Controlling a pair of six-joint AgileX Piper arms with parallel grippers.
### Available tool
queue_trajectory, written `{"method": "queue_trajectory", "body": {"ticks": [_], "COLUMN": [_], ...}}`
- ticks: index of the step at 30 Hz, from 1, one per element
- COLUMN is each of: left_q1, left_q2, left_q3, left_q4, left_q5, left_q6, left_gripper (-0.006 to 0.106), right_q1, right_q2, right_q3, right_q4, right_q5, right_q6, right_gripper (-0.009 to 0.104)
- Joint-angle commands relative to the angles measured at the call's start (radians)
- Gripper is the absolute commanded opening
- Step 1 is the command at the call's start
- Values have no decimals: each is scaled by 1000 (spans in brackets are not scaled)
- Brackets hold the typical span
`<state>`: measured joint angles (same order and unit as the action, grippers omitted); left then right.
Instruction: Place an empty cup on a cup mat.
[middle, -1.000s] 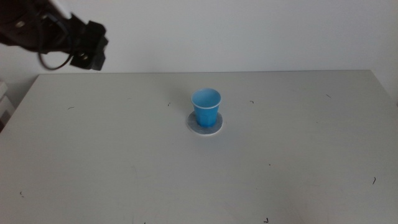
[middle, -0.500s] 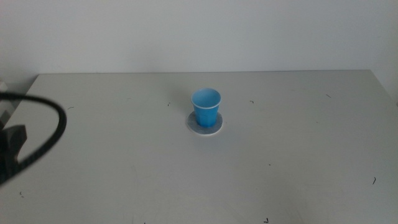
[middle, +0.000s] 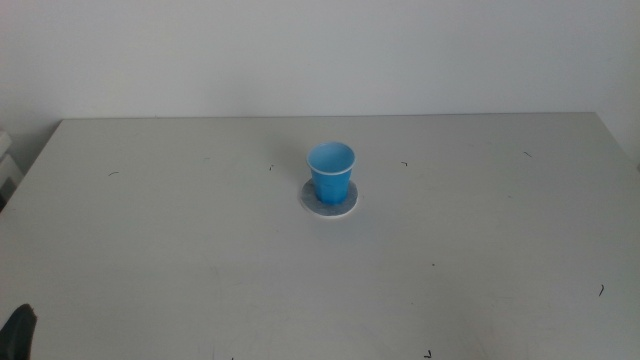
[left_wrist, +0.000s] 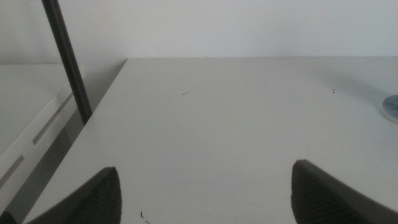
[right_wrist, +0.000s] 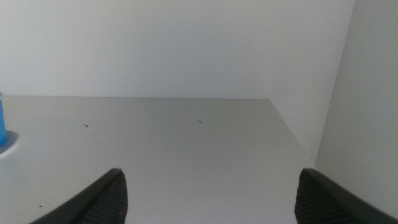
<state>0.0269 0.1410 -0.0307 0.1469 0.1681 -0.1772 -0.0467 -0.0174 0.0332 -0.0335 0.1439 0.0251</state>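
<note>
Standing cup (middle: 331, 171) on cup mat (middle: 330, 204)

The cup (middle: 331, 172) looks like smooth, bright blue plastic with a slight sheen and a thin pale rim. Under it, the cup mat (middle: 330, 205) is matt, mottled grey with a white edge. The table (middle: 180, 250) is matt pale grey, finely speckled with small dark scuffs.

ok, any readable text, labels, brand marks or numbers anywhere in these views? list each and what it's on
None: no text, label, brand or number shows in any view.
The cup: plain blue, no print.
The cup mat: mottled grey, no lettering.
The table: only small dark scuffs, not characters.
Left gripper and right gripper: plain dark jaws, spread wide, unmarked.
</note>
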Motion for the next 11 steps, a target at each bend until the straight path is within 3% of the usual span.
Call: {"method": "queue_trajectory", "body": {"ticks": [1,11], "left_q1": [7,43], "left_q2": [-44,-153], "left_q3": [2,55], "left_q4": [-7,-9], "left_q5": [-83,-74], "left_q6": [-7,-8], "left_gripper": [105,105], "right_q1": [2,2], "right_q2": [-19,-19], "right_q3": [-12,-12], "right_q4": [-9,-9], "right_q5": [-78,-78], "right_q6": [-8,-8], "right_gripper": [94,94]}}
